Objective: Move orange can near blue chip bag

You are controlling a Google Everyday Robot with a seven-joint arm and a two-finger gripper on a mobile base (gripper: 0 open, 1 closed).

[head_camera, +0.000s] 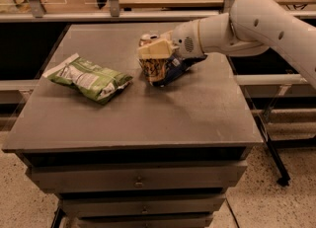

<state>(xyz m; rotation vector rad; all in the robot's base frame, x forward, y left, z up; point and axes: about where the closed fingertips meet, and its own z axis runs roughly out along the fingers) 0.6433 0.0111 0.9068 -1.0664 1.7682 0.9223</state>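
The orange can (151, 68) is held tilted over the grey table (148, 118), near its back middle. My gripper (155, 50) reaches in from the right and is closed around the can's upper part, one cream finger (157, 49) lying across its front. The can's silver top (148, 38) shows just above that finger. The blue chip bag (174, 69) lies right behind and to the right of the can, touching it. Most of the bag is hidden by the can and my wrist.
A green-and-white chip bag (91, 78) lies on the left half of the table. My white arm (256, 22) crosses above the table's right back corner. A shelf rail (113, 16) runs behind the table, and drawers (136, 180) are below its front edge.
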